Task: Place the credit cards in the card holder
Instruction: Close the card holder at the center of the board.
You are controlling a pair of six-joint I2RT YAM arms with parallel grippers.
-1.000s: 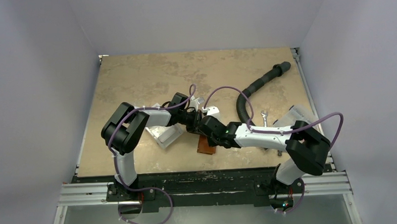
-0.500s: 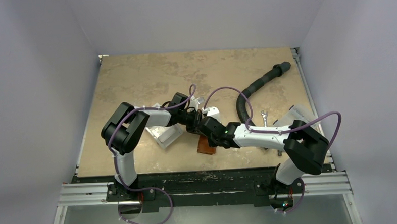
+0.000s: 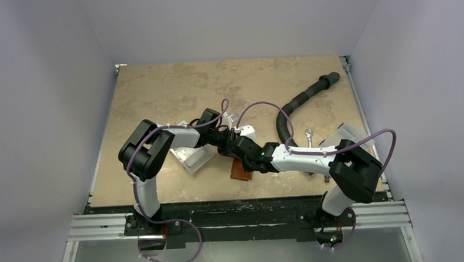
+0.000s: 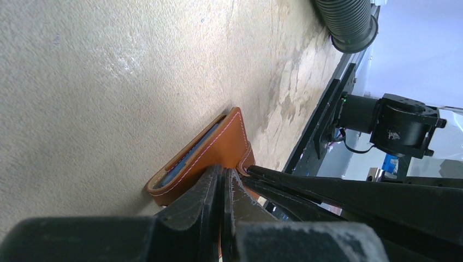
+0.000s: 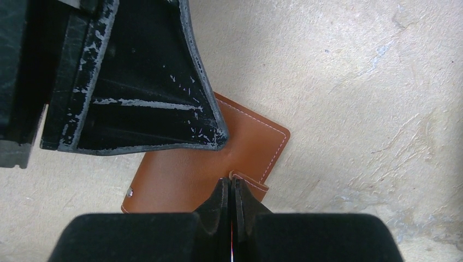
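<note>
1. We count one card holder (image 3: 241,171).
2. One black ribbed hose (image 3: 299,97).
3. One small spanner (image 3: 308,135).
4. One clear-and-white plastic box (image 3: 192,159).
5. One clear packet (image 3: 349,130).
6. Two arms: left arm (image 3: 179,136), right arm (image 3: 304,157).

left arm (image 3: 182,136), right arm (image 3: 302,157) bent inward, left fingers (image 4: 201,203), right fingers (image 5: 218,210) closed

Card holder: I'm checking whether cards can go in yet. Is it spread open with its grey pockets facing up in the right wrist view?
No, the card holder lies folded, with its brown outer side facing up.
</note>
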